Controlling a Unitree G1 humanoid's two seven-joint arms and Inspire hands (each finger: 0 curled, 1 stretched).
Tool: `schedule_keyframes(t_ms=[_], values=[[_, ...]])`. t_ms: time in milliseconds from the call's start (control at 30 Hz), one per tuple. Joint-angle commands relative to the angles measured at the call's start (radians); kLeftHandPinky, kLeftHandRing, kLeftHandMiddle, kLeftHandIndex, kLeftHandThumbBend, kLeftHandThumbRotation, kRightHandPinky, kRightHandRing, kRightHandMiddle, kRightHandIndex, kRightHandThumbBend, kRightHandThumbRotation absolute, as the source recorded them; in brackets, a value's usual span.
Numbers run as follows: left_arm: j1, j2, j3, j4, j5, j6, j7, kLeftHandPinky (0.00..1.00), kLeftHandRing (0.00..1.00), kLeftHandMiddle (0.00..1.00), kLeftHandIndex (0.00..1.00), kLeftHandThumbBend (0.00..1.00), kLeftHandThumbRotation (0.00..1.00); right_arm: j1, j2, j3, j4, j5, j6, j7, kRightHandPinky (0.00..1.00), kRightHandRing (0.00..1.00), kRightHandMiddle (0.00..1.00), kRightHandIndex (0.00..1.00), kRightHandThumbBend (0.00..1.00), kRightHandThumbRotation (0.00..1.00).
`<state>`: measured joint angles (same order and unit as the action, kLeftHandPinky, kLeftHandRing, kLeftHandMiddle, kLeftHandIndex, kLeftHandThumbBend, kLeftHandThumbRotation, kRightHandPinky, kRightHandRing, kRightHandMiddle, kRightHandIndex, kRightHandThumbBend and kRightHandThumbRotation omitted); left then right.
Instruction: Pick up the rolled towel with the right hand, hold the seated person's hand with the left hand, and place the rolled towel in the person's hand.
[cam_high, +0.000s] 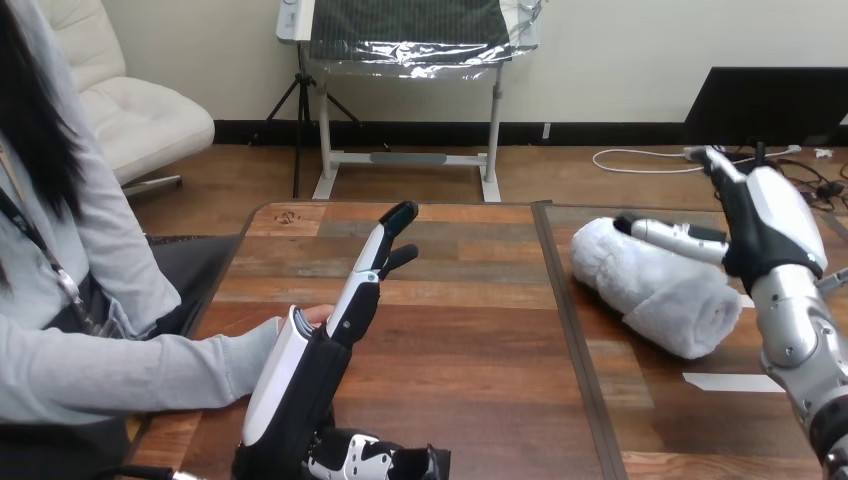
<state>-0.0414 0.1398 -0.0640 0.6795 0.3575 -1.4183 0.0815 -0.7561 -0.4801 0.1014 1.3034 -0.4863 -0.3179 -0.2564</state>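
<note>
Left hand: the left hand (305, 375) stands on edge over the near left part of the wooden table (460, 340), white back shell facing the person.
Left fingers: the fingers (375, 258) are straight and spread apart, pointing away from the robot towards the table's far edge. They are stretched out, curled round nothing that shows.
Person's hand: the person's hand (318, 314) lies on the table right behind the base of those fingers, on the palm's far side. Just a small part peeks out past the shell, at the end of a grey sleeve (150, 362). It sits close against the back of the robot's hand. I cannot tell whether the thumb has hold of it.
Right hand: the right hand (765, 225) hangs above the right part of the table, spread and unclenched.
Right fingers: one finger (672, 235) reaches sideways across the top of the towel, another points up and away. Whether the low one touches the cloth cannot be told.
Rolled towel: the white rolled towel (645, 285) lies slantwise on the table below and beside the right fingers, well apart from the left fingers and the person's hand.
Tape strip: a white tape strip (735, 382) lies flat on the table near the towel's near end, below the right wrist.
</note>
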Motion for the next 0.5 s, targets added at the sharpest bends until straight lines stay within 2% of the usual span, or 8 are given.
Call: schedule_keyframes(t_ms=[0, 100, 233, 467], values=[[-0.047, -0.002, 0.005, -0.02, -0.007, -0.023, 0.001, 0.89, 1.0, 1.0, 1.0, 1.0, 0.8, -0.096, -0.031, 0.035, 0.017, -0.022, 0.033, 0.007, 0.85, 0.96, 0.93, 0.94, 1.0, 0.68], [-0.045, 0.002, 0.0, -0.03, -0.012, -0.017, -0.004, 0.88, 1.0, 1.0, 1.0, 1.0, 0.8, -0.097, -0.031, 0.052, 0.026, -0.033, 0.061, 0.013, 0.85, 0.95, 0.93, 0.94, 1.0, 0.7], [-0.036, -0.002, 0.013, -0.048, 0.004, -0.012, -0.001, 0.88, 1.0, 1.0, 1.0, 1.0, 0.79, -0.092, -0.031, 0.072, 0.036, -0.048, 0.097, 0.03, 0.86, 0.95, 0.93, 0.93, 1.0, 0.71], [-0.036, 0.001, -0.006, -0.049, -0.025, -0.023, -0.006, 0.87, 1.0, 1.0, 1.0, 1.0, 0.78, -0.079, -0.033, 0.097, 0.047, -0.065, 0.125, 0.053, 0.88, 0.95, 0.93, 0.93, 1.0, 0.7]])
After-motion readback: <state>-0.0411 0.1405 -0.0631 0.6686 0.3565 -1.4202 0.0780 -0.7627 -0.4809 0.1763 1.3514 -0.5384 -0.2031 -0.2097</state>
